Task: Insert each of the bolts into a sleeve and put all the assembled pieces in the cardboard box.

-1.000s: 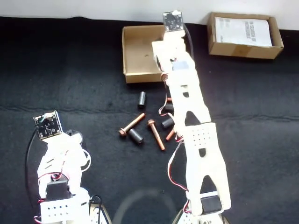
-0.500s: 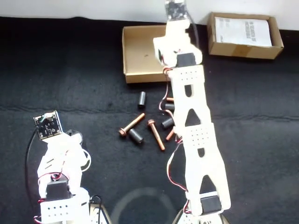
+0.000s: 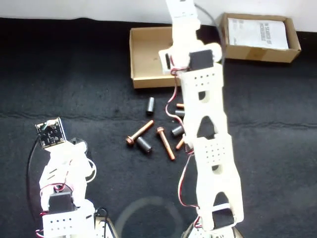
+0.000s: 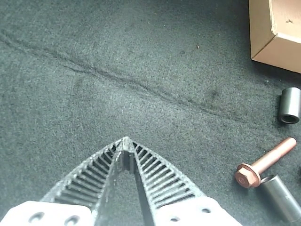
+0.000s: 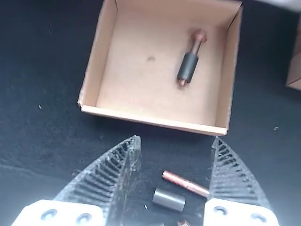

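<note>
The cardboard box [image 5: 141, 70] holds one assembled piece, a copper bolt in a dark sleeve [image 5: 189, 61]. My right gripper [image 5: 176, 142] hangs open just in front of the box with nothing between its fingers. Below it lie a bolt [image 5: 185, 183] and a sleeve [image 5: 168, 198]. In the high view several loose sleeves [image 3: 143, 144] and bolts [image 3: 139, 132] lie mid-table, in front of the box [image 3: 146, 54]. My left gripper [image 4: 124, 140] is shut and empty over bare cloth, left of a bolt [image 4: 267, 162] and two sleeves [image 4: 289, 104].
A second cardboard box [image 3: 260, 34] with a printed sheet in it sits at the back right. The right arm [image 3: 205, 124] stretches over the right part of the loose pieces. The left arm [image 3: 59, 168] is folded at the front left. Black cloth covers the table.
The right arm's wrist has risen higher, above the box. The left arm and the loose pieces have not moved.
</note>
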Available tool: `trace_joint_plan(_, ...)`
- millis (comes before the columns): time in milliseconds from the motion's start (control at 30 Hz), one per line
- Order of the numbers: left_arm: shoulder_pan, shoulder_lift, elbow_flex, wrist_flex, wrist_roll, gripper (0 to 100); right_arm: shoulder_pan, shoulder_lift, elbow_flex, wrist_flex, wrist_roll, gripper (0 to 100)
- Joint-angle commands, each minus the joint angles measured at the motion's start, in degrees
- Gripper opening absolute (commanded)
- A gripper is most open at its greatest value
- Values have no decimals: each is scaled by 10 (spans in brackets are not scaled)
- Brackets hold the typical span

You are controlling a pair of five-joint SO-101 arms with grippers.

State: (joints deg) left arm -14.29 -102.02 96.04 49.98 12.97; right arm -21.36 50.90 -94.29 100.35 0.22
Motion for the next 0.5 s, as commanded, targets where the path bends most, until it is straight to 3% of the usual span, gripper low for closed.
trace_joint_plan(0,-7,-12,11,2,-4,10,-14,-80,-67,8,4,221)
trace_joint_plan(133,-7,-12,11,2,-4,10,-29,-120,4,9,6,221)
trace_joint_plan(300,-8,-12,11,2,-4,10,-57,-227,234,8,15,221)
trace_joint_plan(467,-9,-12,11,2,-4,10,-83,-337,512,7,169,221)
